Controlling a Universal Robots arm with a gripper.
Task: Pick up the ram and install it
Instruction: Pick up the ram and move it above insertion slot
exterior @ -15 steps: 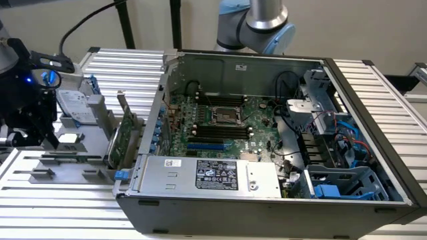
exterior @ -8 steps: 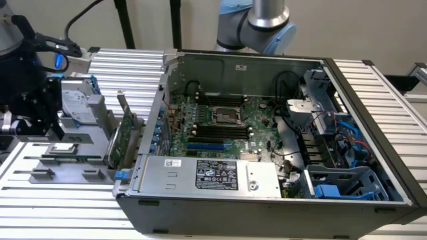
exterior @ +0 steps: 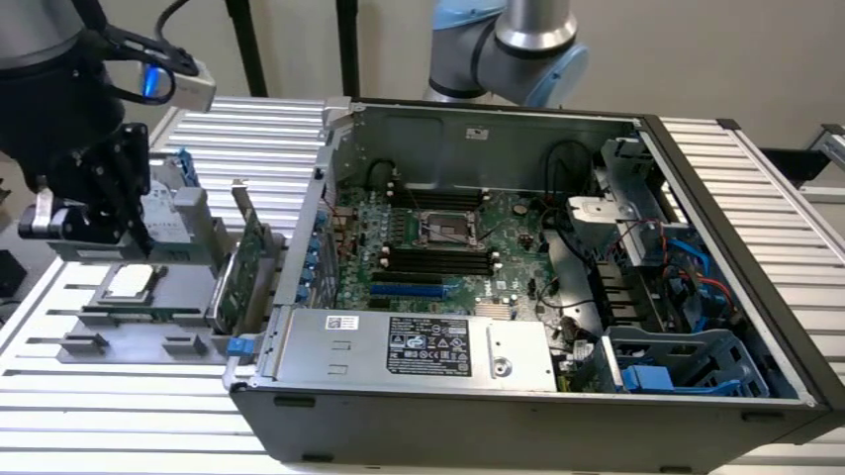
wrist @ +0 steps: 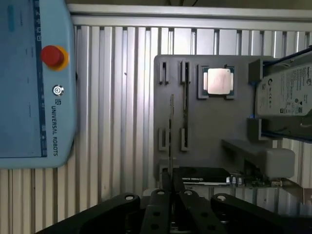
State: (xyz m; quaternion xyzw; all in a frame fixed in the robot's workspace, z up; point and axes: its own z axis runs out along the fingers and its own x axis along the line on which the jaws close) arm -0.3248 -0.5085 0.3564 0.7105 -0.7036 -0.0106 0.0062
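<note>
Exterior view: gripper (exterior: 59, 230) hangs over grey tray (exterior: 126, 336), well apart from motherboard slots (exterior: 429, 259) | Wrist view: fingers (wrist: 157, 209) clenched on edge-on ram (wrist: 170, 129) | step: pickup apparently done; install pending, needs ram squared to slot

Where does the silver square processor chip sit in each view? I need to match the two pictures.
Exterior view: the processor chip lies on the grey holder, at the exterior view's left of the open computer case.
Wrist view: the processor chip sits in a recess of the grey holder, next to the hard drive.
Shared landmark: the grey holder.
</note>
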